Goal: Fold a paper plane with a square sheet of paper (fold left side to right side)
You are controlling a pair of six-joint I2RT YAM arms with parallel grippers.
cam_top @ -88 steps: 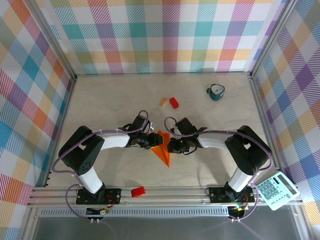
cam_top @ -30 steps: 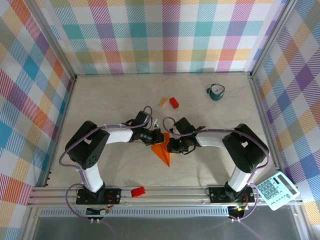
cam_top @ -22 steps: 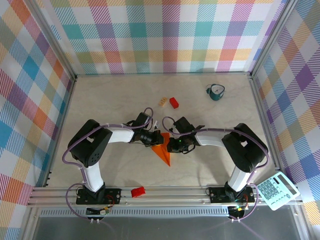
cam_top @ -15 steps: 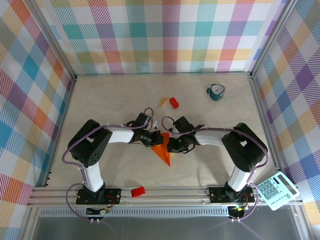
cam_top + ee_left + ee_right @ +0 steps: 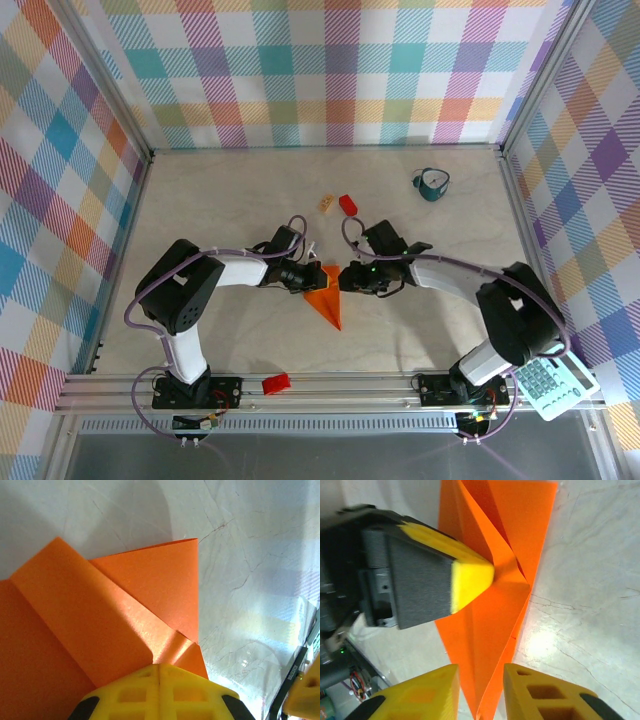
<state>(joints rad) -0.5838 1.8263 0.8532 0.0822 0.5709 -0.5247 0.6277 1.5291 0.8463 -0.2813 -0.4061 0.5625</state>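
On the pale counter (image 5: pixel 220 200), the folded orange paper (image 5: pixel 326 300) lies flat between both arms, the left claw (image 5: pixel 487 572) squeezed together, pressing on its fold, the right claw (image 5: pixel 481 671) a little apart and raised beside its right edge.

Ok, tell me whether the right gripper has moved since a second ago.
Yes. In the top view the right gripper has shifted toward the far side, nearer the small red block, and its elbow has swung out to the right.

On the table (image 5: pixel 220 210) lie orange paper (image 5: pixel 328 305), a teal cup (image 5: pixel 432 184), a red block (image 5: pixel 347 203) (tan block (image 5: pixel 326 204) beside it).
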